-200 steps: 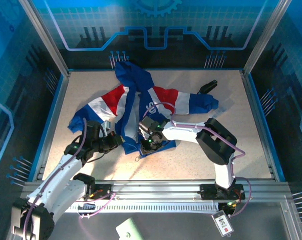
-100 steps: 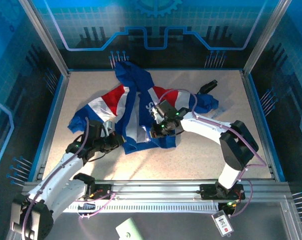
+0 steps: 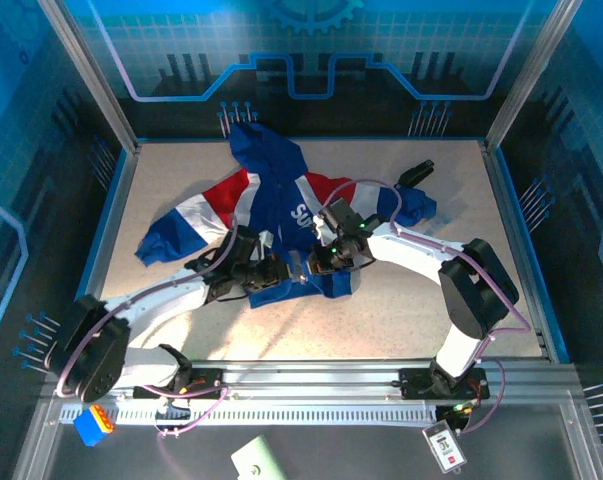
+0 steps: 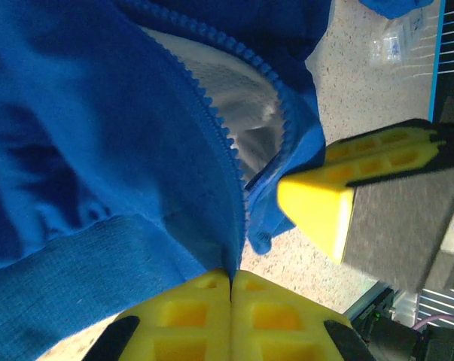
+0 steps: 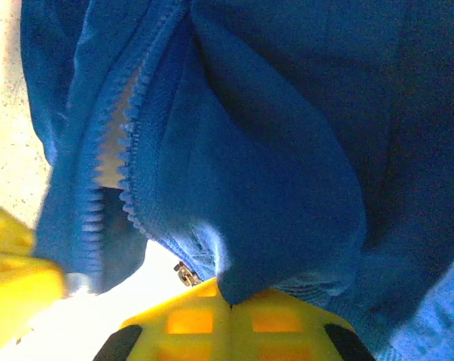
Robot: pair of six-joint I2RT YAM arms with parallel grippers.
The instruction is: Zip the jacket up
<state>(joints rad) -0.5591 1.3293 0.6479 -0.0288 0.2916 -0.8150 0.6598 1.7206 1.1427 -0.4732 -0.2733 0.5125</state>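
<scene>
Down on the speckled bench [image 3: 411, 310] the jacket [image 3: 271, 185] lies spread out, hood toward the far wall, one red-and-white striped sleeve [image 3: 181, 225] reaching left and the other right. At its lower hem, just left of the zipper line, the left fingers [image 3: 273, 278] are pressed fully together. In the left wrist view these left fingers [image 4: 231, 289] meet with no gap and pinch the edge of the ribbed hem at the foot of the zipper teeth [image 4: 211, 120]. Above the pinch the two rows of teeth stand apart, with white lining [image 4: 242, 113] showing between them.

Just beside them, on the other side of the zipper, the right fingers [image 3: 316, 265] are closed on the jacket, not quite shut. In the right wrist view the right fingers [image 5: 230, 316] clamp a fold of blue fabric, and a small metal zipper piece [image 5: 185, 274] sits just to the left of that fold. Farther right, near the bench's far edge, a small black object [image 3: 414, 172] lies just beyond the right sleeve's cuff.
</scene>
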